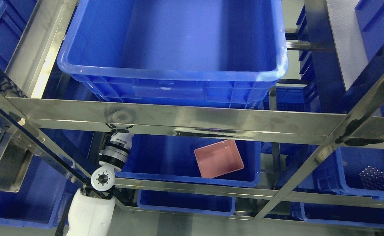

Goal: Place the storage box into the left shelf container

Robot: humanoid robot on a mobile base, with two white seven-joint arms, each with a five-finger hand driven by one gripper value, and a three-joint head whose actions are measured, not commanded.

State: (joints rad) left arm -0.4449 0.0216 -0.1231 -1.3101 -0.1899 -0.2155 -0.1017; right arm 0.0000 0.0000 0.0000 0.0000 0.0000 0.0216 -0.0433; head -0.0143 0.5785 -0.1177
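A small pink storage box [219,158] lies tilted inside the blue bin [165,160] on the middle shelf level, toward the bin's right side, with nothing holding it. My left arm [108,164] rises from the lower left to that bin's left rim. Its wrist runs up behind the steel crossbar [179,119], which hides the hand. The right arm does not show.
A large blue bin [172,42] stands on the shelf above the crossbar. More blue bins fill the rack left, right and below; the right one [369,177] holds a clear, bumpy item. Steel uprights and rails cross the view.
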